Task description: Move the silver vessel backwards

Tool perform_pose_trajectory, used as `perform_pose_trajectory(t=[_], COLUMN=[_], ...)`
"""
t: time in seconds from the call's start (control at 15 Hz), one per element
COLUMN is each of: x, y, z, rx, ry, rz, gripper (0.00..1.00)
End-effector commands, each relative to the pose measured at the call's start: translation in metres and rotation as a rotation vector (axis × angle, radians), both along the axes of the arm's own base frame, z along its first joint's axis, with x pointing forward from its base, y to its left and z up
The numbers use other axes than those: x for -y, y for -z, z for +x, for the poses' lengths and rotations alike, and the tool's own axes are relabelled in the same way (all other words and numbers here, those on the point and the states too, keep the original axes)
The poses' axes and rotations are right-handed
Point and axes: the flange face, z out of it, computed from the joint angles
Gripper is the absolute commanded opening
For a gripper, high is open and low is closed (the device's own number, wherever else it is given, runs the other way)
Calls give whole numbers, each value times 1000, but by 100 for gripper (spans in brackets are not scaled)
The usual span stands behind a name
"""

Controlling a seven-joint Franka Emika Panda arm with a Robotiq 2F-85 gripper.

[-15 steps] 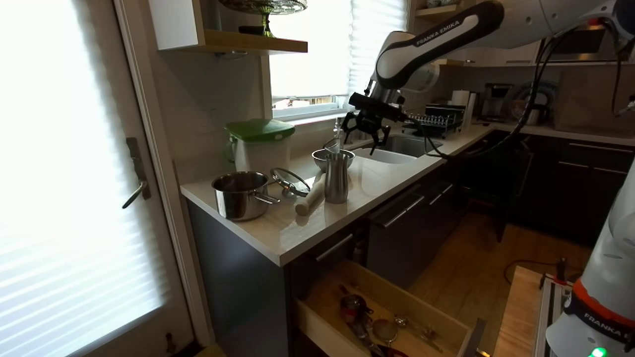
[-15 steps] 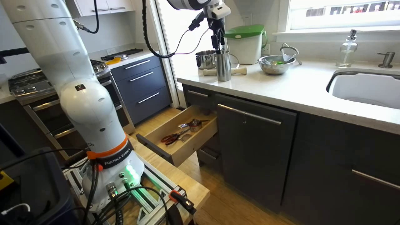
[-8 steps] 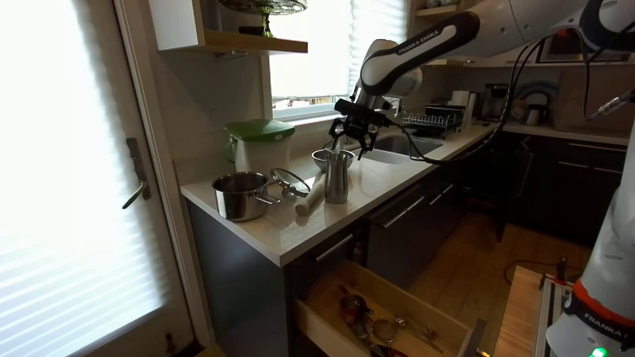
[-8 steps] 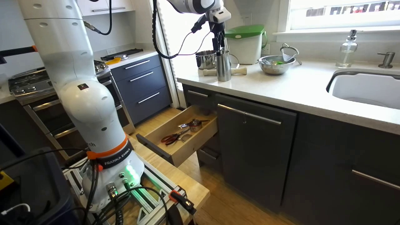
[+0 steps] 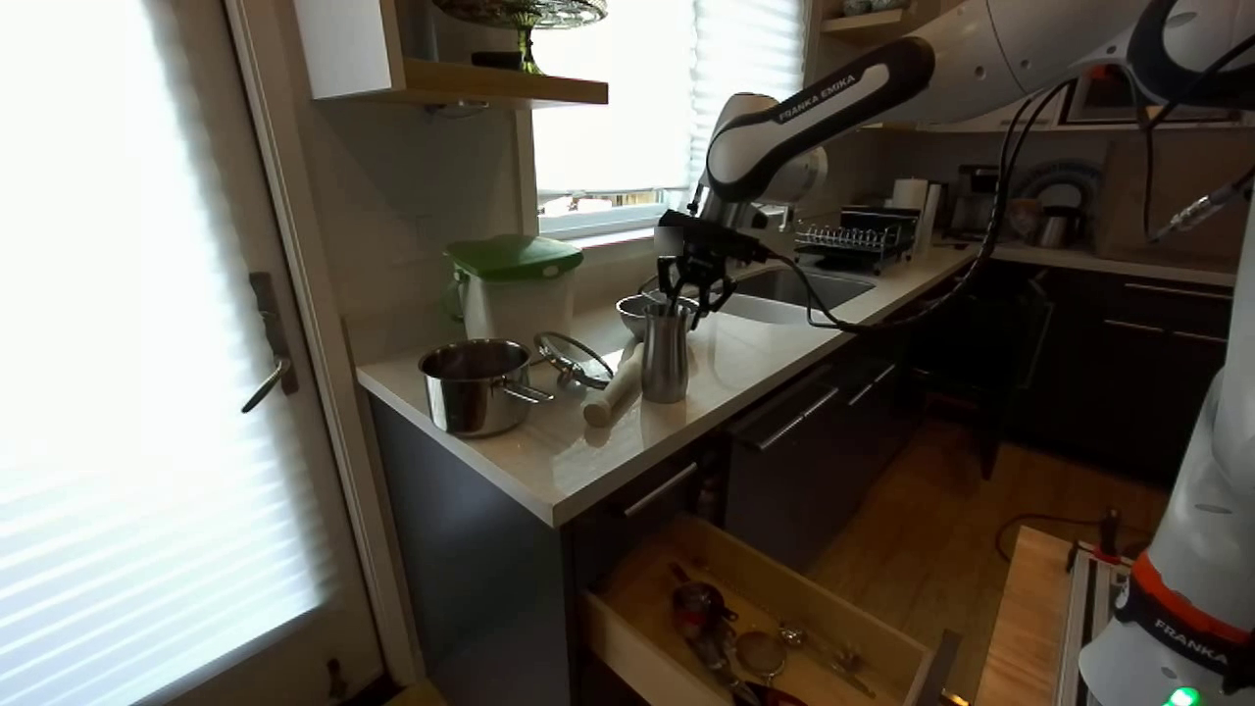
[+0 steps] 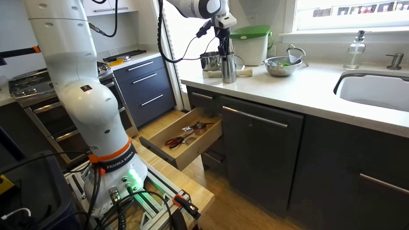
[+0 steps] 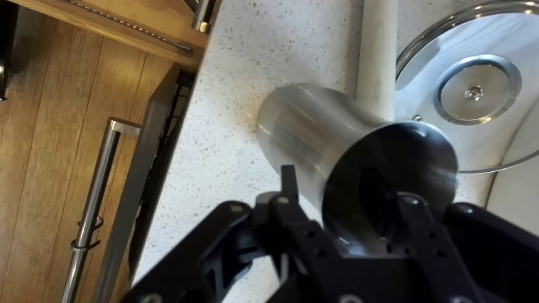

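Note:
The silver vessel (image 5: 666, 365), a tall shiny metal cylinder, stands upright near the front edge of the counter, and both exterior views show it. My gripper (image 6: 224, 58) points down at its rim. In the wrist view the vessel's dark mouth faces the camera, with the gripper (image 7: 329, 172) straddling the near wall. One of the fingers (image 7: 289, 182) is outside the vessel (image 7: 309, 122), and the other reaches over the opening, its tip dark against the interior. The jaws are partly closed, with a gap still showing between each finger and the wall.
A pale wooden pin (image 7: 377, 63) lies right beside the vessel, with a glass lid (image 7: 476, 92) past it. A handled pot (image 5: 477, 390), a metal bowl (image 6: 281, 67) and a green-lidded bin (image 6: 250, 48) share the counter (image 6: 271, 86). Below, a drawer (image 6: 196, 148) is pulled out.
The gripper has come down and across to the vessel's rim, moving leftward in an exterior view. Its fingers have drawn closer together. The vessel has stayed in place.

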Motion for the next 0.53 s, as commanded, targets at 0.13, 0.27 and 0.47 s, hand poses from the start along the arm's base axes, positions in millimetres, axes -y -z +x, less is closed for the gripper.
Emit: perform_pose_trajectory(t=[0.13,0.27,0.47], x=[-2,-4,1], y=[8,4,-2], z=[6,4,0], rx=[-22,-15,-12], ry=[-11,-26,-26], rz=[-7,-2,0], gripper=[1,0,1])
